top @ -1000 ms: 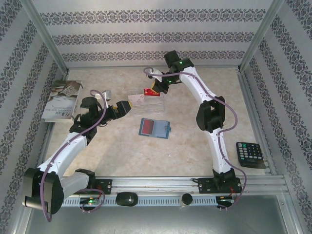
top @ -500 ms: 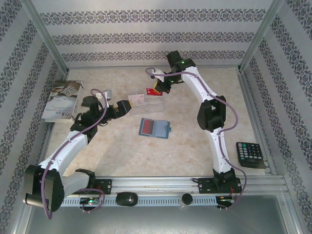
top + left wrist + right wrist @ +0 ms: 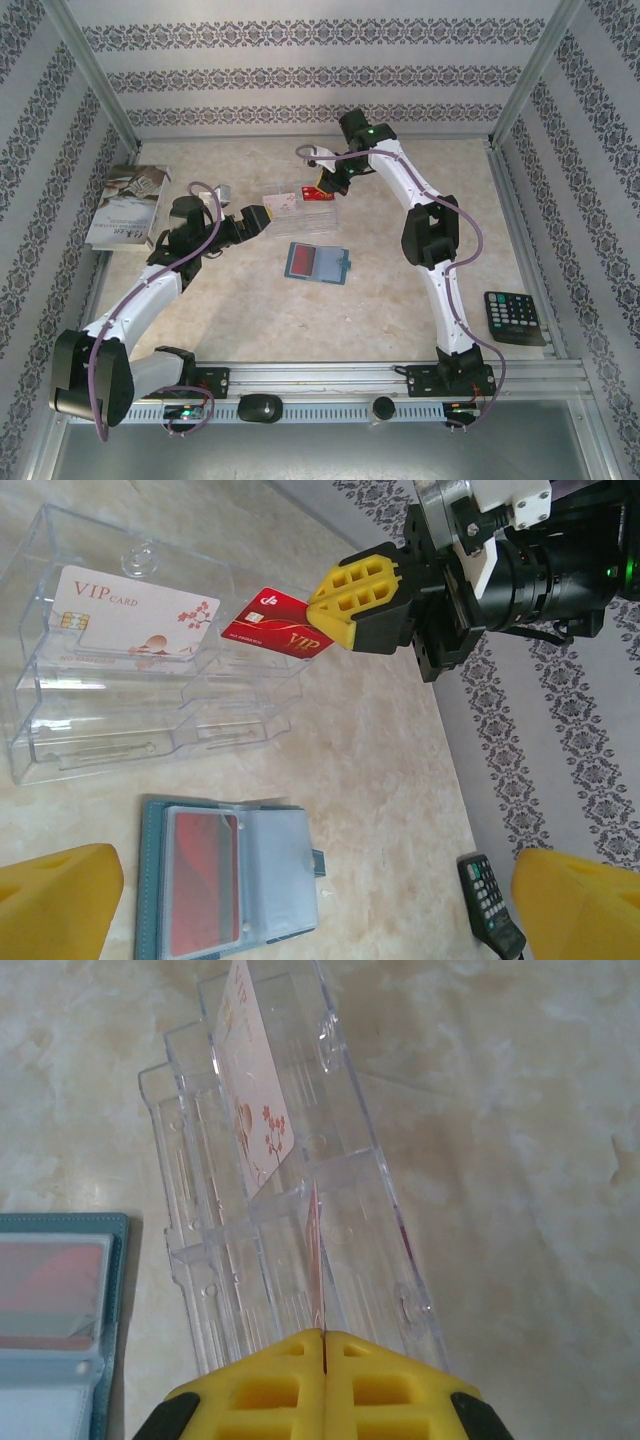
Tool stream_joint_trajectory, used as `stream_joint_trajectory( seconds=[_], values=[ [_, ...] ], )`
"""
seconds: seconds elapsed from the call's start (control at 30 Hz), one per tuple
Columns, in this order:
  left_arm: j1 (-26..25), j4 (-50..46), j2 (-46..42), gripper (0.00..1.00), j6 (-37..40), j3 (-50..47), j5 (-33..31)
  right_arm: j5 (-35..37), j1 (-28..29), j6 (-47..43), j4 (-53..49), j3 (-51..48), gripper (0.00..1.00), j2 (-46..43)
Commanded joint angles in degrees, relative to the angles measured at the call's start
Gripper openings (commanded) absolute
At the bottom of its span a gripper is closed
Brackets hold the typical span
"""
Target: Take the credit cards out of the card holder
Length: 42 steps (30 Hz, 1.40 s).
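The teal card holder [image 3: 317, 262] lies open on the table with a red credit card [image 3: 203, 880] in its clear pocket. My right gripper [image 3: 324, 181] is shut on another red credit card [image 3: 275, 626], holding it edge-down over the right end of the clear tray [image 3: 298, 205]. In the right wrist view that card [image 3: 318, 1260] is edge-on between the yellow fingers [image 3: 370, 1385]. A white VIP card [image 3: 135, 615] stands in the tray. My left gripper [image 3: 256, 219] hovers open left of the tray, above the holder [image 3: 240, 875], with nothing between its fingers [image 3: 55, 900].
A white booklet [image 3: 125, 205] lies at the left wall. A black calculator [image 3: 515, 318] sits at the right edge of the table. Bare tabletop surrounds the holder in front of the tray.
My right gripper has shifted slightly over the tray's right end with the red card still in it. The left arm has barely moved.
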Motion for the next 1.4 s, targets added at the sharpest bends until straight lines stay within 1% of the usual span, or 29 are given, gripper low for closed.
stream_joint_trajectory(
  seconds=[0.0, 0.1, 0.13, 0.3, 0.37, 0.4, 0.47, 0.5, 0.53, 0.63, 0.77, 0.83, 0.9, 0.93, 0.97, 1.03, 1.07, 1.1, 1.13, 1.17, 1.2, 1.23, 1.27, 1.3, 1.33, 1.37],
  values=[
    [0.57, 2.80, 0.51, 1.00, -0.80, 2.03, 1.50, 0.26, 0.11, -1.54, 0.20, 1.12, 0.00, 0.81],
    [0.60, 3.03, 0.70, 1.00, -0.86, 2.00, 1.79, 0.43, 0.41, -1.49, 0.58, 0.87, 0.00, 0.93],
    [0.57, 3.35, 0.75, 1.00, -1.04, 1.87, 1.83, 0.51, 0.47, -1.45, 0.75, 0.72, 0.02, 0.94],
    [0.56, 3.91, 0.85, 1.00, -1.19, 1.56, 2.29, -0.44, 0.61, 0.10, 3.71, -1.49, 0.22, -0.50],
    [0.58, 4.42, 0.78, 0.99, -1.40, 1.33, 2.60, -1.17, 0.65, 1.58, 6.98, -3.87, 0.36, -2.26],
    [0.62, 4.54, 0.74, 1.00, -1.43, 1.38, 2.67, -1.63, 0.64, 2.44, 9.07, -5.49, 0.40, -3.40],
    [0.57, 4.77, 0.73, 1.00, -1.56, 1.11, 2.65, -2.46, 0.54, 4.25, 12.88, -8.03, 0.47, -5.51],
    [0.57, 4.89, 0.59, 1.00, -1.65, 0.96, 2.42, -3.00, 0.56, 5.39, 15.03, -9.34, 0.60, -6.65],
    [0.55, 4.90, 0.44, 1.00, -1.59, 0.86, 2.15, -3.67, 0.54, 6.72, 17.11, -10.73, 0.97, -7.88],
    [0.56, 4.64, -0.37, 1.00, -1.61, 0.53, 0.90, -6.08, 0.62, 10.62, 23.56, -15.02, 0.98, -12.24],
    [0.57, 6.17, -2.69, 1.00, -2.83, -1.19, -2.16, -6.84, 0.97, 20.76, 41.54, -27.32, 0.98, -21.52],
    [0.62, 9.07, -4.12, 1.00, -3.95, -2.96, -3.31, -4.32, 1.13, 32.03, 55.06, -36.22, 0.98, -26.20],
    [0.84, 12.79, -4.46, 1.00, -5.35, -4.54, -2.93, -1.22, 1.07, 44.80, 67.51, -42.43, 0.98, -28.68],
    [0.97, 15.76, -4.11, 1.00, -6.70, -5.72, -2.36, 0.41, 0.94, 51.03, 71.45, -44.31, 0.98, -29.05],
    [1.10, 18.83, -3.45, 1.00, -8.12, -6.88, -1.69, -1.33, 0.67, 54.67, 72.58, -44.61, 0.98, -28.88],
    [1.35, 25.98, -1.20, 1.00, -11.18, -9.49, -0.56, -7.41, -0.11, 62.16, 69.83, -43.20, 0.98, -27.57],
    [1.51, 26.75, -0.15, 0.96, -12.02, -9.74, -0.27, -10.60, -0.41, 65.58, 69.65, -43.21, 0.98, -27.09],
    [1.63, 25.36, 0.63, 0.92, -12.04, -9.44, -0.21, -13.72, -0.54, 70.17, 70.50, -44.30, 0.98, -26.83],
    [1.53, 23.20, 0.90, 0.89, -11.06, -9.12, -0.67, -13.26, -0.35, 74.33, 71.67, -46.61, 0.98, -27.30],
    [1.55, 21.31, 0.91, 0.88, -10.22, -9.01, -1.40, -12.30, 0.18, 75.72, 71.54, -49.58, 0.98, -28.23],
    [1.52, 19.73, 0.59, 0.87, -9.24, -9.20, -2.22, -8.54, 1.25, 75.78, 71.36, -54.20, 0.98, -30.50],
    [1.52, 18.04, 0.07, 0.87, -8.56, -9.32, -3.31, -1.18, 2.93, 74.26, 70.11, -59.52, 0.98, -33.84],
    [1.46, 17.85, -0.44, 0.87, -8.08, -9.92, -3.86, 5.93, 5.11, 69.93, 67.45, -62.78, 0.98, -37.06],
    [1.20, 18.61, -1.28, 0.87, -7.94, -10.91, -4.59, 16.23, 8.46, 64.87, 62.96, -65.62, 0.98, -40.39],
    [0.94, 19.10, -2.10, 0.88, -7.91, -12.12, -5.62, 27.64, 11.96, 62.00, 60.55, -68.04, 0.98, -42.90],
    [0.67, 19.55, -2.77, 0.88, -7.75, -13.00, -6.21, 35.02, 14.32, 61.42, 60.10, -69.89, 0.98, -44.30]
  ],
)
